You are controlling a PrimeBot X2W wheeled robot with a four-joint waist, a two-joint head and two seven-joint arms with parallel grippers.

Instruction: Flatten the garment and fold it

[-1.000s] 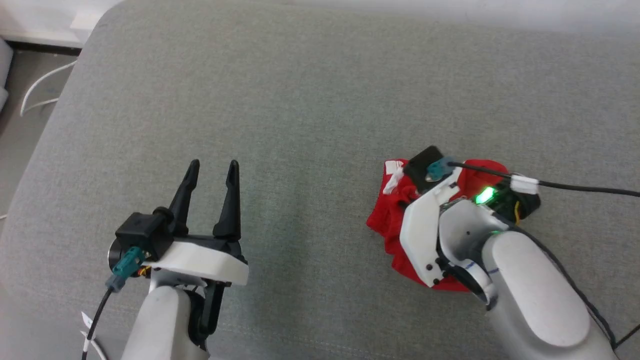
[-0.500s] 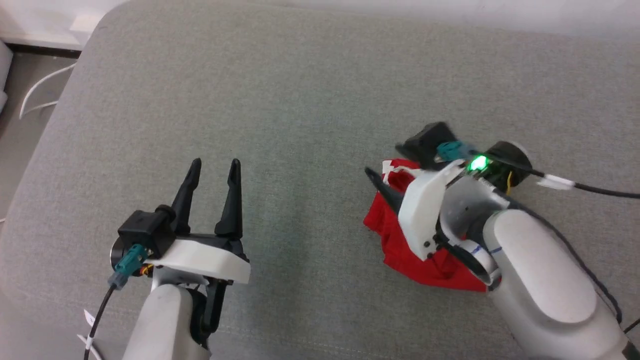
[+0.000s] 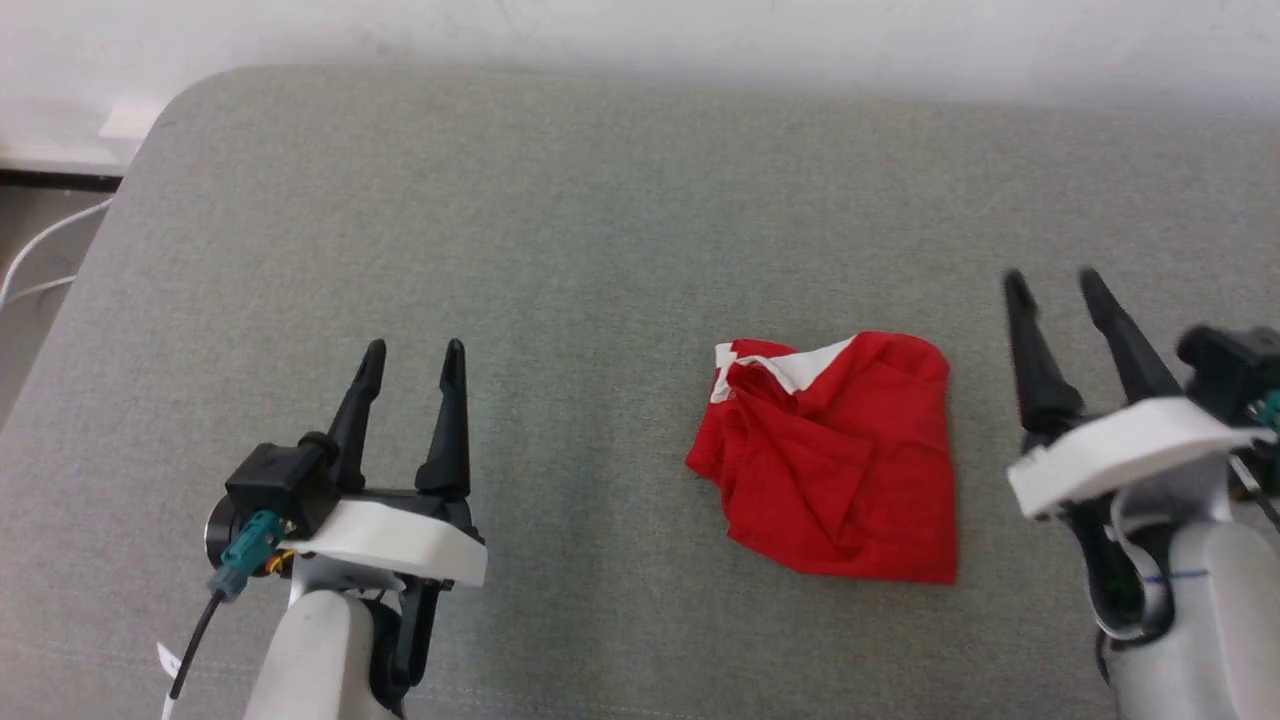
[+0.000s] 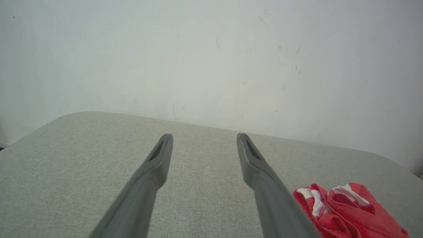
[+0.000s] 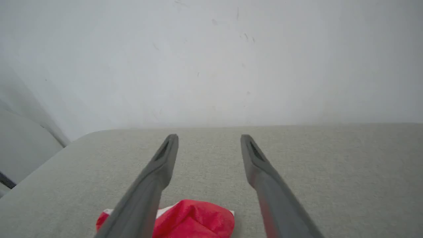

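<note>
The garment point(image 3: 835, 460) is a red bundle with white trim at its far left corner, lying folded and wrinkled on the grey cushion point(image 3: 600, 250) right of centre. In the left wrist view the garment point(image 4: 347, 208) sits at the lower right, and in the right wrist view the garment point(image 5: 195, 219) lies low between the fingers. My left gripper point(image 3: 412, 358) rests open at the lower left, well apart from the cloth. To the right of the cloth my right gripper point(image 3: 1055, 285) stands open, clear of it and holding nothing.
The grey cushion ends at a rounded far-left corner point(image 3: 175, 95). A white wall point(image 3: 640, 30) runs along its far edge. White cables point(image 3: 40, 250) lie on the floor off the left side. Bare cushion stretches between and beyond the grippers.
My right gripper has opened, let go of the garment and drawn back to the right of it. The head camera has shifted too. The left gripper has stayed put.
</note>
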